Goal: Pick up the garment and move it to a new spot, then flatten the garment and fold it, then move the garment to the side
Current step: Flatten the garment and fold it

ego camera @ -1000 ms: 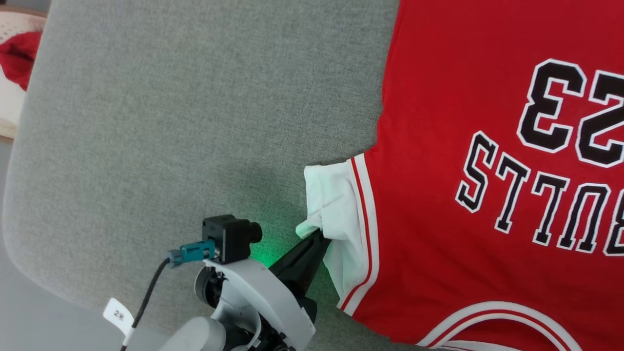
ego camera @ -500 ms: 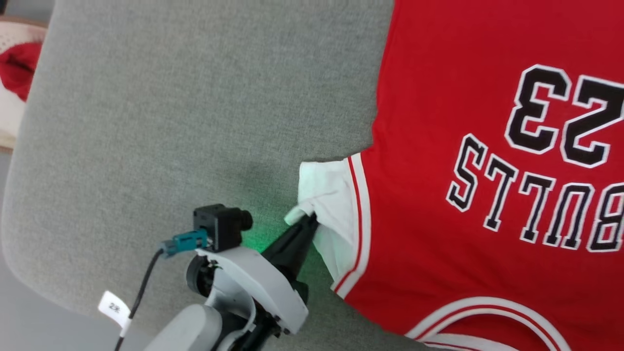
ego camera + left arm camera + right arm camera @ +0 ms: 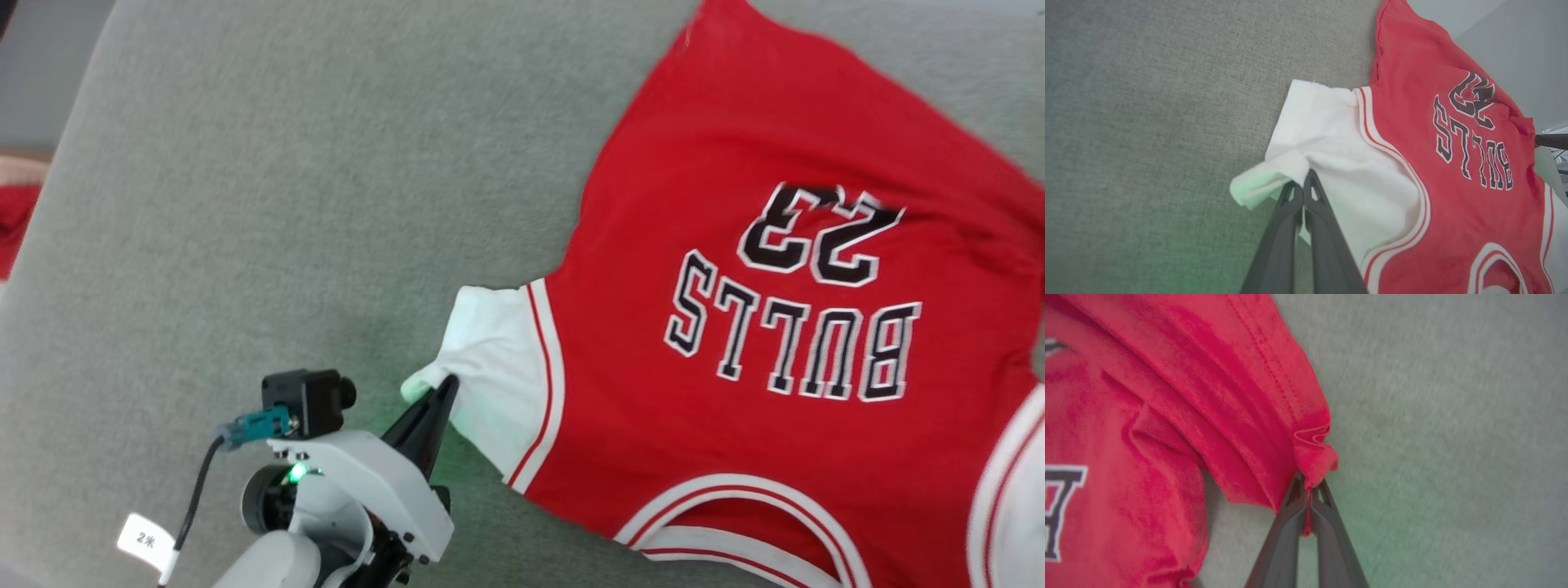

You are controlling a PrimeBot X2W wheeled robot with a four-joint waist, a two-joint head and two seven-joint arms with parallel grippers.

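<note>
Tightly, the left gripper (image 3: 1303, 184) pinches a white sleeve (image 3: 1339, 139) of the garment (image 3: 759, 425), the right gripper (image 3: 1309, 485) its red hem (image 3: 1306, 416).

Item 1, left arm: the pale grey forearm (image 3: 273, 567) is rising from the lower left of the head view. Its white wrist housing (image 3: 367, 490) is carrying a small black camera block (image 3: 304, 398) and is showing a green lamp (image 3: 295, 472).
Item 2, left gripper (image 3: 445, 385), two long dark fingers: it is pointing up and rightward, jaws pressing together, pinching the white sleeve (image 3: 490, 359) of the red jersey-style garment (image 3: 653, 408).
Item 3, right gripper (image 3: 1309, 486), same type: its jaws are clamping a bunched red edge of the garment.
</note>
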